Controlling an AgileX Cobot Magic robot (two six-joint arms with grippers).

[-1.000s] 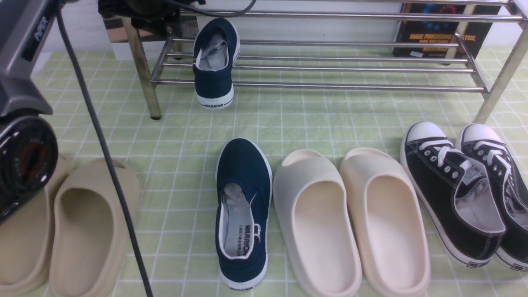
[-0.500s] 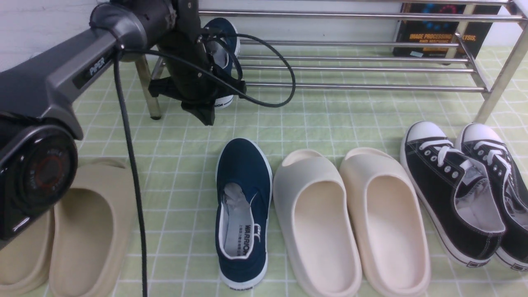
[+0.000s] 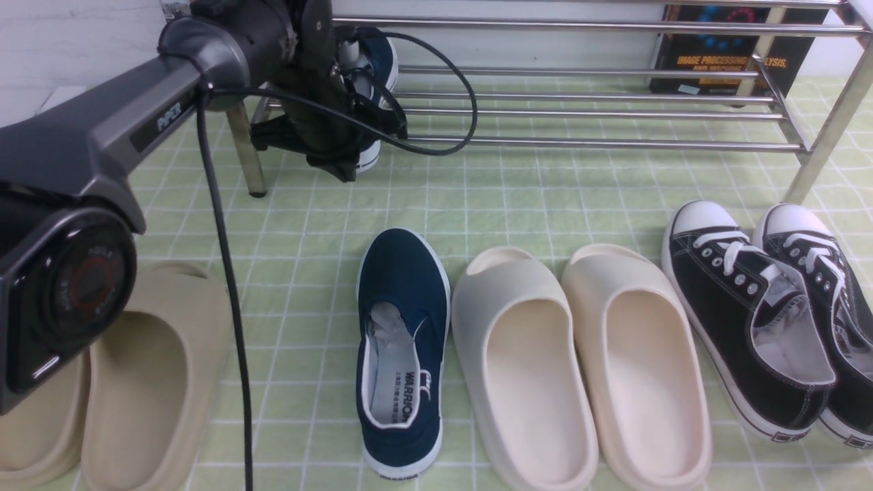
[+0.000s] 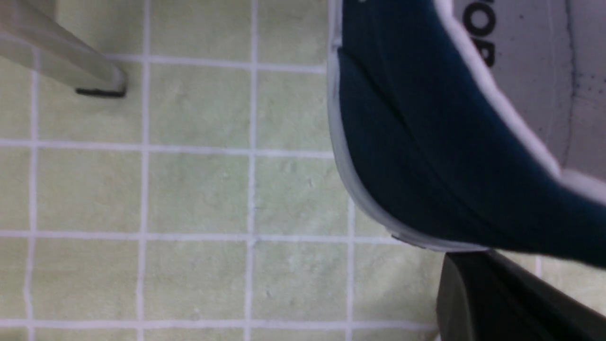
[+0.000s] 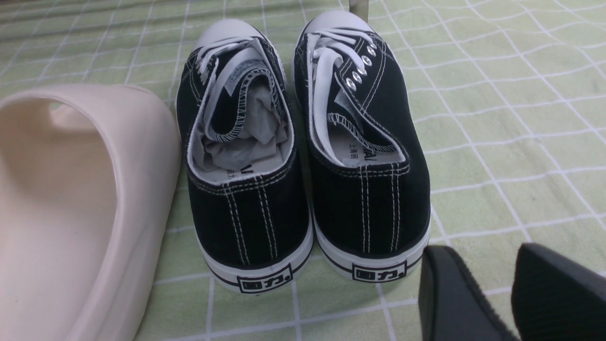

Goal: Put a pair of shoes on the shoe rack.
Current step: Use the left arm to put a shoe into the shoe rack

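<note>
Now, far-left corner: my left gripper [image 3: 339,164] crowds first navy shoe [image 4: 426,156], heel overhanging shoe rack [image 3: 580,143]; its fingers are shut. Nudge could tip it off. Second navy shoe [image 3: 402,341] near-edge centre; right gripper [image 5: 490,265] narrowly parted, empty.

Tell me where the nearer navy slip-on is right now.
In the front view, the nearer navy slip-on lies flat on the green checked mat just left of centre, toe toward the shoe rack, with a cream slide close on its right.
</note>
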